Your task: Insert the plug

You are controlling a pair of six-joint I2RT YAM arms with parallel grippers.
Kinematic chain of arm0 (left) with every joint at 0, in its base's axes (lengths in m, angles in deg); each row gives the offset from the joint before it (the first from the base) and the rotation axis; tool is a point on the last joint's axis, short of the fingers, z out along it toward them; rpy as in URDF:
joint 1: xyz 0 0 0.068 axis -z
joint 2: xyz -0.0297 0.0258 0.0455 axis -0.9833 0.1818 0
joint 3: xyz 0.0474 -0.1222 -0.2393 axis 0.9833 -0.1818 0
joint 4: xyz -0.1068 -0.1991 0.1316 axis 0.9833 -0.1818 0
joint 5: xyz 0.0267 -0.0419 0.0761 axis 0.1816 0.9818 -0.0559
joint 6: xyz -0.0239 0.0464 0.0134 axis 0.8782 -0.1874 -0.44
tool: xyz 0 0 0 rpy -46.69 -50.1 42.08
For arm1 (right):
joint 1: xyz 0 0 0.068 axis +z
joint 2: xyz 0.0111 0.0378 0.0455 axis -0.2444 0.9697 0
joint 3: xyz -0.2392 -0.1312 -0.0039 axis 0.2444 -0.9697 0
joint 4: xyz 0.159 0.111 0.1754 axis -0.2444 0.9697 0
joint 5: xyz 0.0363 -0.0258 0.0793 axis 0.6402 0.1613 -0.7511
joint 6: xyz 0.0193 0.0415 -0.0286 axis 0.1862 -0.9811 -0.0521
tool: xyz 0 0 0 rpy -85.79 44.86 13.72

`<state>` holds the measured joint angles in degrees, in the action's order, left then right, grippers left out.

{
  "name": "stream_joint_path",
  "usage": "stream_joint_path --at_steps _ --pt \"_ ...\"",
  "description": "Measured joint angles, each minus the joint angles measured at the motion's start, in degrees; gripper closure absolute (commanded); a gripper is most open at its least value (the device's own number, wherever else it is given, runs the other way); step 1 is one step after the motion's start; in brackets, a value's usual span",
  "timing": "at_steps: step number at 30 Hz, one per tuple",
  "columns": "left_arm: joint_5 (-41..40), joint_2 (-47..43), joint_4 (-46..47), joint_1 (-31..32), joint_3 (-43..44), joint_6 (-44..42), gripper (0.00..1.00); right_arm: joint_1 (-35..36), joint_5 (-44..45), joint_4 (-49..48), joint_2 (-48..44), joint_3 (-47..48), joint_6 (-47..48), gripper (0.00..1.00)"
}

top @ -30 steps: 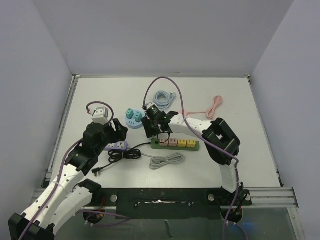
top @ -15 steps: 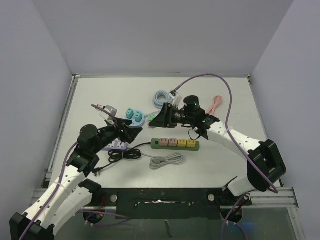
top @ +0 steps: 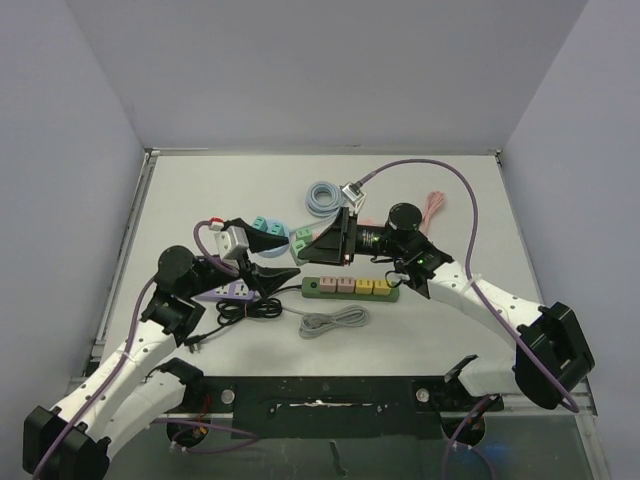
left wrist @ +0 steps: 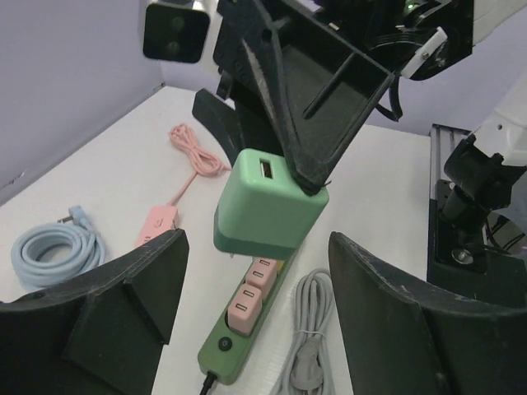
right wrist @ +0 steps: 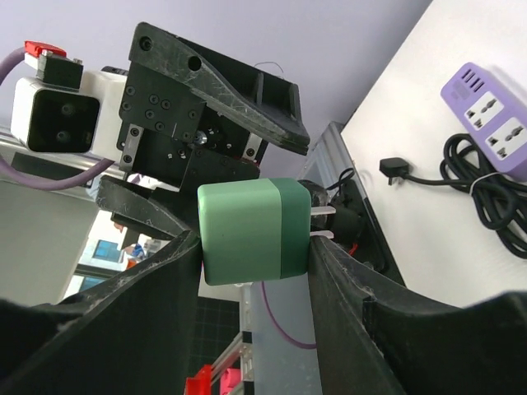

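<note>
A green cube plug point(top: 303, 243) is pinched in my right gripper point(top: 308, 244), held in the air above and left of the green power strip point(top: 350, 287). In the right wrist view the plug point(right wrist: 251, 230) sits between the fingers point(right wrist: 148, 313), with its two prongs pointing right. My left gripper point(top: 270, 256) is open and empty, facing the plug from the left. In the left wrist view the plug point(left wrist: 268, 202) hangs above the strip point(left wrist: 243, 333), which carries pink adapters, and my left gripper point(left wrist: 257, 317) is spread wide below it.
A purple power strip point(top: 228, 291) and a black cord point(top: 250, 308) lie under my left arm. A grey cable coil point(top: 333, 321) lies in front of the green strip. Blue adapters point(top: 265, 228), a light blue cable point(top: 325, 195) and a pink cable point(top: 430, 208) lie farther back.
My right elbow has swung out, with the plug held in the air above the strip area. My left gripper has turned right, opened wide, and now faces the plug.
</note>
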<state>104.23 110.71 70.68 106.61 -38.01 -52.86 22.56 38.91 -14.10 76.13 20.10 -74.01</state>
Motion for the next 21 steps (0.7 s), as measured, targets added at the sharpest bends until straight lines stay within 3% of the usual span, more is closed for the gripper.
stream_joint_path --at_steps 4,11,16,19,21 --pt "3.63 1.92 2.62 0.66 0.42 -1.25 0.35 0.39 -0.66 -1.4 0.0 -0.85 -2.03 0.54" --pt "5.44 4.02 4.13 2.1 0.59 -3.72 0.49 0.5 -1.57 -2.99 0.02 -1.05 -4.74 0.53" --pt "3.96 4.79 4.83 3.3 0.92 -5.01 0.72 0.48 -2.23 -3.45 0.02 -1.05 -5.73 0.51" --pt "2.05 4.87 4.74 4.33 0.92 -6.71 0.84 0.07 -2.12 -3.52 0.02 -1.05 -5.97 0.38" --pt "0.52 4.85 4.07 5.18 0.94 -7.74 0.86 0.02 -1.99 -3.13 0.02 -1.05 -5.35 0.31"
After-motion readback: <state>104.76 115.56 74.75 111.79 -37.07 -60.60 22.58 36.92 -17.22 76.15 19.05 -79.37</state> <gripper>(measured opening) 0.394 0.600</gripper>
